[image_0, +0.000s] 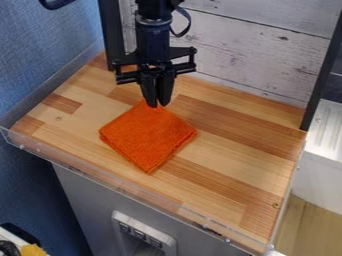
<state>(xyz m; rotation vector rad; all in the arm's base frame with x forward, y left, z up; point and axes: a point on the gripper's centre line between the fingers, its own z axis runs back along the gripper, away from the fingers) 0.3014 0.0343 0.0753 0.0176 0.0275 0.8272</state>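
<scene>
The black robot gripper (157, 105) is seen with its jaws pointed down over the middle of a square, folded orange cloth (148, 137). Contact there is judged to be the step in hand; the jaws are nearly closed, but whether they are gripping fabric cannot be told. Such a grasp is judged to call for low, steady jaws and for the cloth to be caught cleanly, since loose layers could be missed. One cloth is counted, laid flat under the jaws, with its layered edges shown on the near sides.

The striped, light-wood tabletop (234, 145) is spread around and below the jaws. Behind them, one whitewashed plank wall (260, 52) is framed by two black upright posts (111, 35). Farther off, well in front of the jaws, the tabletop is bordered by one clear plastic rim (127, 186), and below it three dark switches (139, 234) are counted in one pale panel (118, 216).
</scene>
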